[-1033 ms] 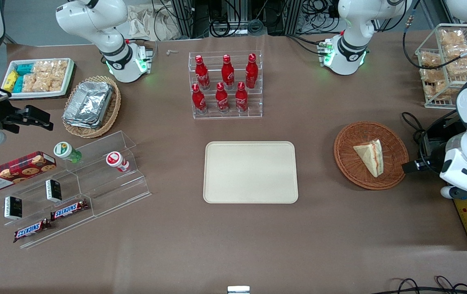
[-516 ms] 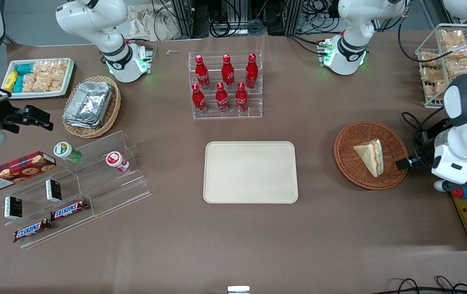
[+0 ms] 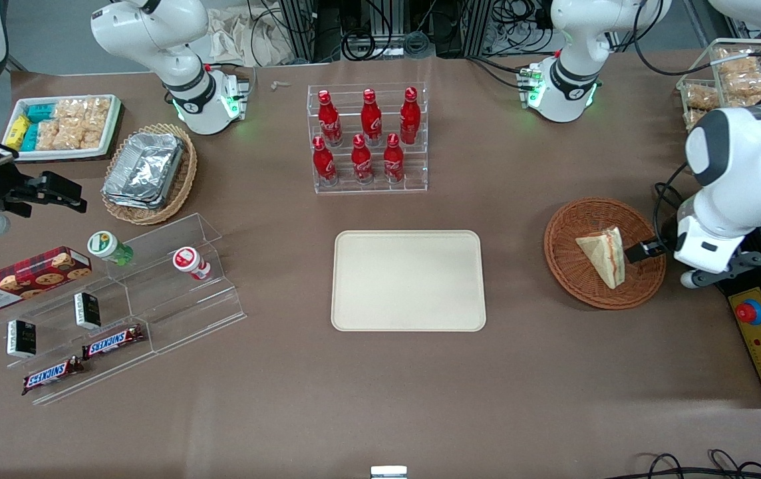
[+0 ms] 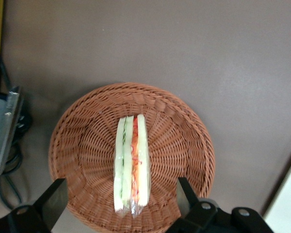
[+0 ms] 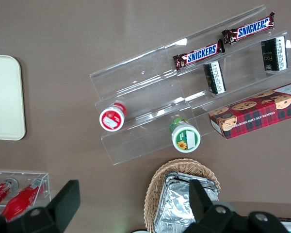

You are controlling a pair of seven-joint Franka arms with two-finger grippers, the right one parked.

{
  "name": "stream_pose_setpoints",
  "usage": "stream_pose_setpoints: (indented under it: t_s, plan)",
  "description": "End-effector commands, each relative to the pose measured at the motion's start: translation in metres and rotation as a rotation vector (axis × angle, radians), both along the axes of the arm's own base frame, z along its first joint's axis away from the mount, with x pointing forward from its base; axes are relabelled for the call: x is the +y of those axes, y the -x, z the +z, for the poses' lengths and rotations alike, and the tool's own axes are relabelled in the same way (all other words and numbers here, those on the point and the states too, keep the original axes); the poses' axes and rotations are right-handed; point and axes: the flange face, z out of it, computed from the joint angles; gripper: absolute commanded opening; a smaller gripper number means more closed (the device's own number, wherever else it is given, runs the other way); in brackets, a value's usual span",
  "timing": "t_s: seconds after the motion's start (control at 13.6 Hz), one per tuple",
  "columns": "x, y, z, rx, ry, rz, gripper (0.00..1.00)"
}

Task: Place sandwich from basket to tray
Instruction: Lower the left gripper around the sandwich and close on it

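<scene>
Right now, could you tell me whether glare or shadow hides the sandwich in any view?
Front view: even light, the sandwich plain in the basket, gripper over the rim. Left wrist view: sandwich sharp, its wrap slightly shiny, between the open gripper fingers. Right wrist view: sandwich out of frame.

Sandwich [image 3: 603, 255]: triangular wedge, pale bread, red and green filling along the cut edge, wrapped in clear film; lies in the basket [image 3: 570, 266], below the open jaws of the gripper [image 4: 122, 201], between their two fingers.
Basket: round, shallow, reddish-brown wicker.
Tray [image 3: 409, 280]: flat cream rectangle, rounded corners; well apart from the jaws, toward the parked arm's end.
</scene>
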Motion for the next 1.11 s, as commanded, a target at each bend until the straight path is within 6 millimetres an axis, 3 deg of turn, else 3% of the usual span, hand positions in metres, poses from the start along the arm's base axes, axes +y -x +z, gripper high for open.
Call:
stream_pose_setpoints:
  t_s: [0.0,0.59,1.03]
  plan:
    - [-0.001,0.023,-0.032,-0.037,-0.006,0.007,1.0]
    - [-0.001,0.035,-0.089,-0.002,0.007,0.011,1.0]
    - [0.002,0.04,-0.113,0.008,0.016,0.023,1.0]
